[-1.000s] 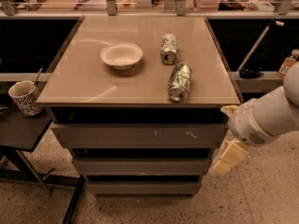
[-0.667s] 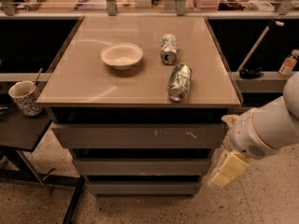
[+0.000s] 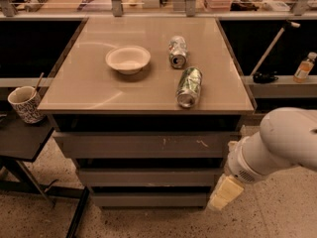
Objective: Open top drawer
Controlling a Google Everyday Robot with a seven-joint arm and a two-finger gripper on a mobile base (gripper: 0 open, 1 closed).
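Observation:
The top drawer (image 3: 143, 145) is the widest grey face under the tabletop, with small pale scratch marks near its middle. It stands closed, flush with the cabinet front. Two narrower grey drawer faces (image 3: 148, 177) sit below it. My white arm comes in from the right, and my gripper (image 3: 224, 193) with pale yellowish fingers hangs at the cabinet's lower right corner, below and to the right of the top drawer, not touching it.
The tan tabletop (image 3: 89, 86) bears a white bowl (image 3: 128, 59) and two cans lying on their sides (image 3: 178, 51) (image 3: 188, 86). A patterned mug (image 3: 25, 103) stands on a low dark side table at left. An orange bottle (image 3: 304, 67) stands on the right ledge.
My arm and gripper have shifted slightly left and down along the cabinet's right side. The drawers and the things on the table have not moved.

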